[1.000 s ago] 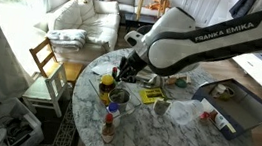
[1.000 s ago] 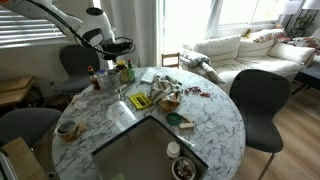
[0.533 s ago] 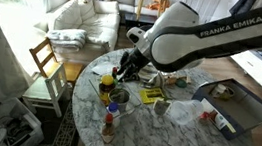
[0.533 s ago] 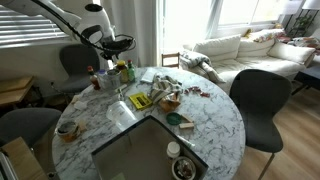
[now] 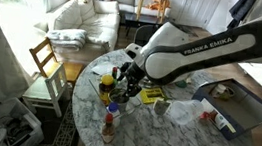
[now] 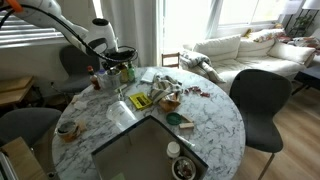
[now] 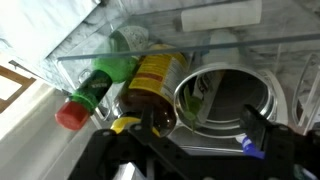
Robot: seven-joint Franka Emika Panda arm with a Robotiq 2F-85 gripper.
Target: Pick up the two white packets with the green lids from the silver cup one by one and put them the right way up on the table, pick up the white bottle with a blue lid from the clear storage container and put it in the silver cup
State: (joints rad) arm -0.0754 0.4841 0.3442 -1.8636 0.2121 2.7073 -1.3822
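- Above the silver cup (image 7: 232,70), the gripper (image 7: 193,135) hung with its jaws spread wide and nothing between them. The wrist view looked almost straight down into the cup's mouth.
- Just beside the cup in that view sat a dark bottle (image 7: 155,85) with a yellow cap, and next to it a green bottle (image 7: 100,82) with a red cap.
- Inside the cup, against its wall, a pale green-and-white shape (image 7: 195,100) showed. It was probably one of the packets, but it was too blurred to tell whether one or two were there.
- In both exterior views the gripper hung low over the cluster of bottles near the table's edge, and the cup itself showed below it.
- On the bare marble of the table (image 5: 173,139), no white packet with a green lid could be made out standing upright. Judged from that, the first packet had not yet been lifted out.
- The clear storage container (image 5: 252,116) lay well apart from the gripper in an exterior view, while the white bottle with a blue lid stood on the table beside the silver cup.
- All three moves therefore seemed left to do: two packets out, then the bottle into the cup.
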